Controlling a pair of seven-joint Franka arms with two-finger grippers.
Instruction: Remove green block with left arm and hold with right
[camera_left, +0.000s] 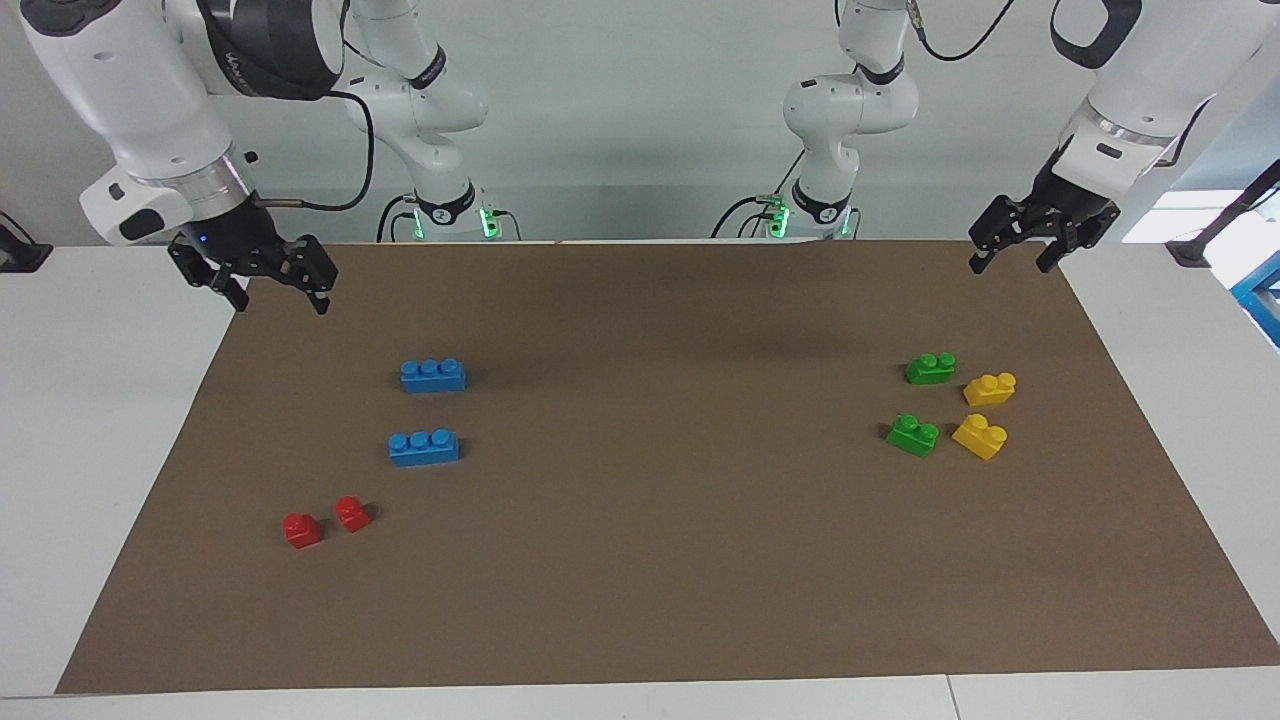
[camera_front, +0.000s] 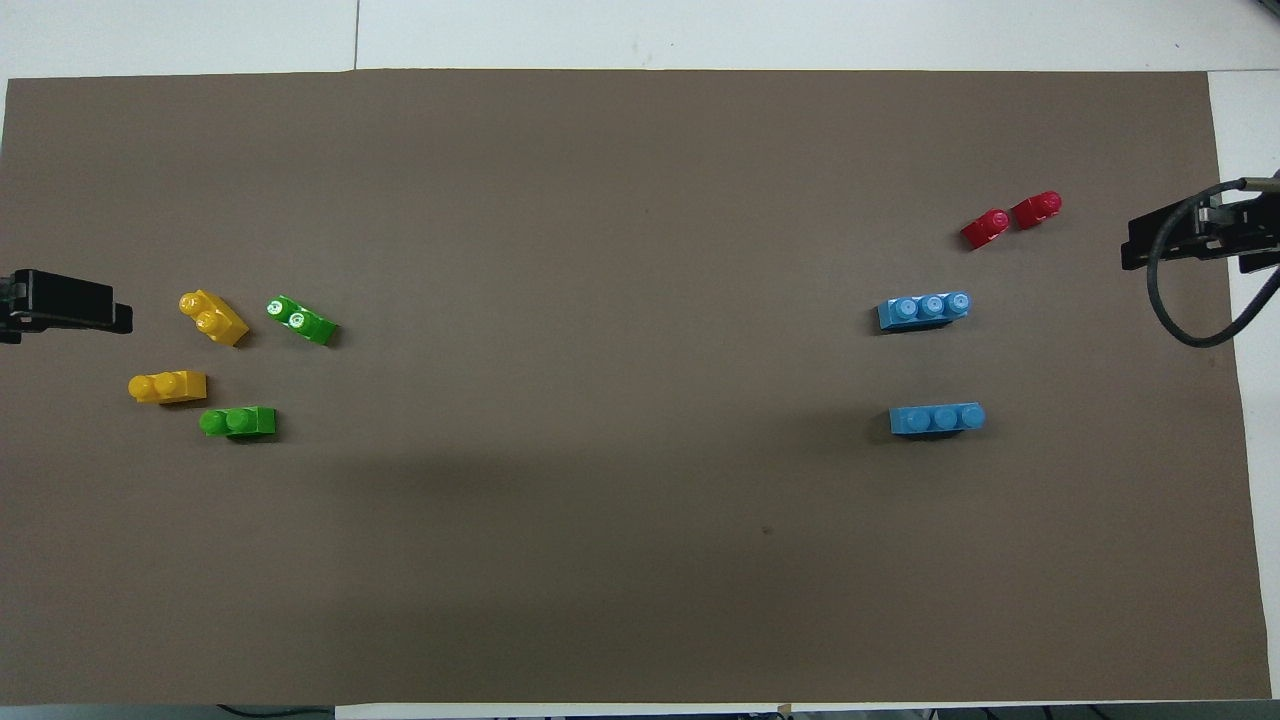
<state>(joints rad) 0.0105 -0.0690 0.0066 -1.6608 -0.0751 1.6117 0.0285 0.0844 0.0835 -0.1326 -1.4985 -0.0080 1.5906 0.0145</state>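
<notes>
Two green blocks with two studs each lie on the brown mat toward the left arm's end. One green block (camera_left: 930, 368) (camera_front: 238, 422) is nearer to the robots, and the other green block (camera_left: 912, 436) (camera_front: 301, 320) is farther from them. My left gripper (camera_left: 1010, 265) (camera_front: 75, 302) hangs open and empty in the air over the mat's edge at that end, apart from the blocks. My right gripper (camera_left: 281, 303) (camera_front: 1190, 235) hangs open and empty over the mat's edge at the right arm's end.
Two yellow two-stud bricks (camera_left: 990, 388) (camera_left: 980, 436) lie beside the green blocks, toward the mat's edge. Two blue three-stud bricks (camera_left: 432, 375) (camera_left: 424, 447) and two small red bricks (camera_left: 302, 530) (camera_left: 352, 513) lie toward the right arm's end. The brown mat (camera_left: 680, 560) covers the white table.
</notes>
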